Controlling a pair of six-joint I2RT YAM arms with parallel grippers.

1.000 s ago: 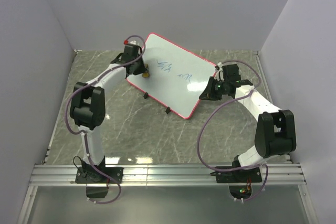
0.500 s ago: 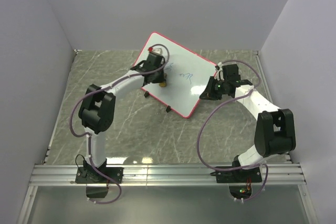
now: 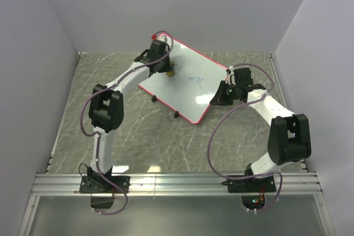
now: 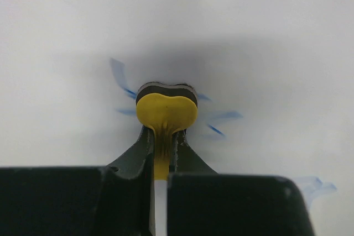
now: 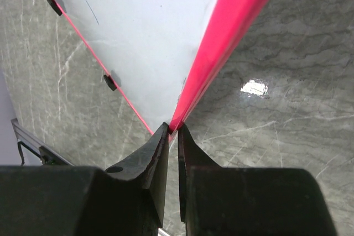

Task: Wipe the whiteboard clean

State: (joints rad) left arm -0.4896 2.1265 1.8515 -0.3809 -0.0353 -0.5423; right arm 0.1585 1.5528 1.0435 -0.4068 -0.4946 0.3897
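Observation:
The whiteboard (image 3: pixel 185 89) lies tilted on the marble table, white with a red-pink rim and faint blue scribbles near its middle. My left gripper (image 3: pixel 167 71) is shut on the small yellow eraser (image 4: pixel 166 112), which presses on the board's upper left part among blue smears (image 4: pixel 124 81). My right gripper (image 3: pixel 217 99) is shut on the board's red rim (image 5: pixel 221 48) at its right corner, holding it. The board's white face and black feet (image 5: pixel 110 82) show in the right wrist view.
Grey marble tabletop (image 3: pixel 138 131) is enclosed by white walls on three sides. A metal rail (image 3: pixel 177 183) runs along the near edge with both arm bases on it. Purple cables loop off both arms.
My left gripper swept the eraser right and down across the board, then back up to its upper left part. Blue scribbles on the left are fainter. The right gripper stayed on the rim.

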